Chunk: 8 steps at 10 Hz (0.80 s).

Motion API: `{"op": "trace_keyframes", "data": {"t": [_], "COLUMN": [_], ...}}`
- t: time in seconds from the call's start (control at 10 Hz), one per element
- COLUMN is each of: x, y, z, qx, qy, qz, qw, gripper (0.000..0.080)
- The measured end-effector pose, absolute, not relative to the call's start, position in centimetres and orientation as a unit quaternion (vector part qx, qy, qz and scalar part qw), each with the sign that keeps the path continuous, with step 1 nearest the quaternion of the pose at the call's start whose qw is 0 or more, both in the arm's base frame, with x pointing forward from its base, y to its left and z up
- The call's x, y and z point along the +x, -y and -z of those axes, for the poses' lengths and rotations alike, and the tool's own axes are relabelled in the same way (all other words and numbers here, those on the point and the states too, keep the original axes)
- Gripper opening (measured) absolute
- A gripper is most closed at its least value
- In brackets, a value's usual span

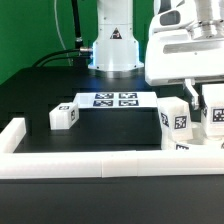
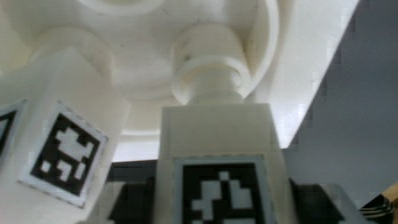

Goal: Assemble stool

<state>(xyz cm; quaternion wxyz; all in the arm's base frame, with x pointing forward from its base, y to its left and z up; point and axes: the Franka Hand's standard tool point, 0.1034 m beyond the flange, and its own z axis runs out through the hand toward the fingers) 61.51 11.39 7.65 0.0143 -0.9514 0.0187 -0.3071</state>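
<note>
Hand [image 1: 192,95] is clamping an upright leg [image 2: 222,165] standing in the seat disc [image 2: 169,40] at near right, loose leg [image 1: 64,116] sitting left of the marker board [image 1: 112,99].

The arm base [image 1: 112,45] is seen upright at the back, and the white hand housing [image 1: 186,45] is held low at the exterior view's right, tilted well off straight down. The gripper [image 1: 190,96] is closed to a narrow gap and clamped on a stool leg [image 2: 222,150], which is centred between the fingers in the wrist view. Fingertips are barely made out there.
</note>
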Motion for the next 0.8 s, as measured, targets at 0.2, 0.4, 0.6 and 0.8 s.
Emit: {"op": "trace_keyframes", "data": {"t": [0.2, 0.4, 0.6, 0.8], "x": [61.46, 61.28, 61.25, 61.24], "y": [-11.4, -11.48, -11.47, -11.47], "z": [-7.64, -7.62, -7.49, -7.46], "qx": [-0.952, -0.953, -0.954, -0.954], "qy": [-0.018, -0.023, -0.022, -0.022], "qz": [0.307, 0.303, 0.299, 0.298], "qw": [0.013, 0.01, 0.01, 0.01], "gripper": [0.0336, 0.0337, 0.0343, 0.058]}}
